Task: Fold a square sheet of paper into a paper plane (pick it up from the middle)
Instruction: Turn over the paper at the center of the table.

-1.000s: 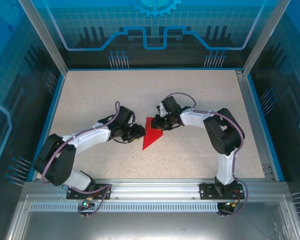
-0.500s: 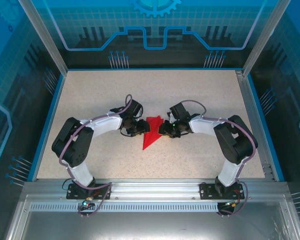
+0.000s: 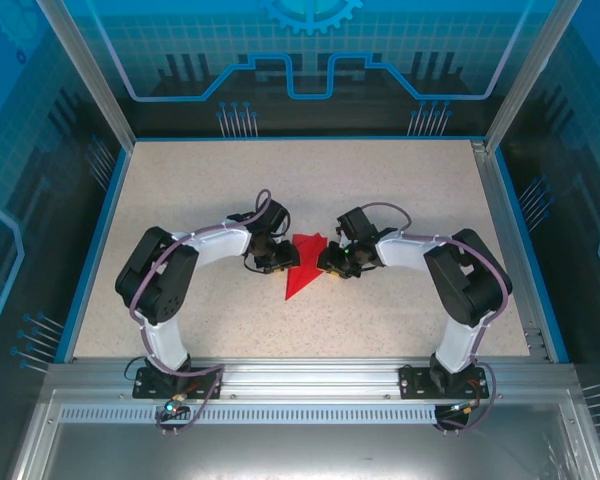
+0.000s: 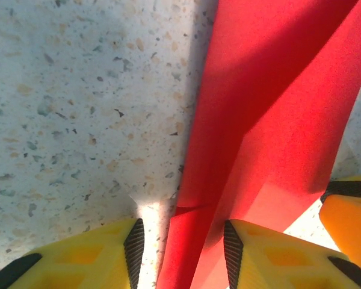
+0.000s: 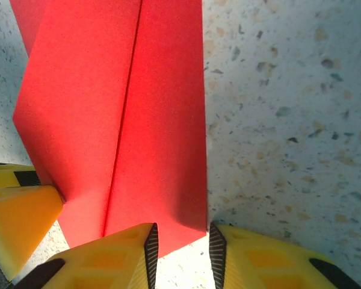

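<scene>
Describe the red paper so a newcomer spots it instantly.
Start at the speckled table. At its centre, between the left gripper and right gripper, lies the folded red paper. It's the only red thing: a creased wedge tapering toward the near edge.

Left gripper point(image 4: 180, 241): jaws apart, raised fold of paper plane point(image 4: 271, 108) between them, thin bare gap beside outer pad. Ahead and outward – speckled table point(image 4: 66, 108) free. Inward: finger point(image 4: 346, 211) of right gripper point(image 5: 180, 241) close, blocks. Right gripper: plane edge between parted jaws, table ahead and outward free, left gripper's finger crowds inward side. Enclosure wall point(image 3: 30, 200) well apart from both.
</scene>
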Action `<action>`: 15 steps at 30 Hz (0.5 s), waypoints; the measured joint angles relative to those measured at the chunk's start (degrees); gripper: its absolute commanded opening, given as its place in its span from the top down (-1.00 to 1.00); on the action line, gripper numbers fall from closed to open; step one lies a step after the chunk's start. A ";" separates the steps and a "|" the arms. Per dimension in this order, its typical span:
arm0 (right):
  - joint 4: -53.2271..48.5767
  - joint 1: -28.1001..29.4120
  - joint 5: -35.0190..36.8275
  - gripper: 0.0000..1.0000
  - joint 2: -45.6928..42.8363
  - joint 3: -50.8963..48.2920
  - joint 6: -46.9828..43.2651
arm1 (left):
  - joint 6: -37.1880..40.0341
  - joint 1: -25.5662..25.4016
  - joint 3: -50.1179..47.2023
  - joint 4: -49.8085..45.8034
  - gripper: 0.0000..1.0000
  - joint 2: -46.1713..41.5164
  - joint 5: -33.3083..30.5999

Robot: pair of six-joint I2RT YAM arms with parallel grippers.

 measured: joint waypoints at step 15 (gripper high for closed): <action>3.85 -0.37 -3.52 0.34 1.68 0.33 3.61 | 1.22 0.28 0.61 -1.40 0.40 1.07 -0.20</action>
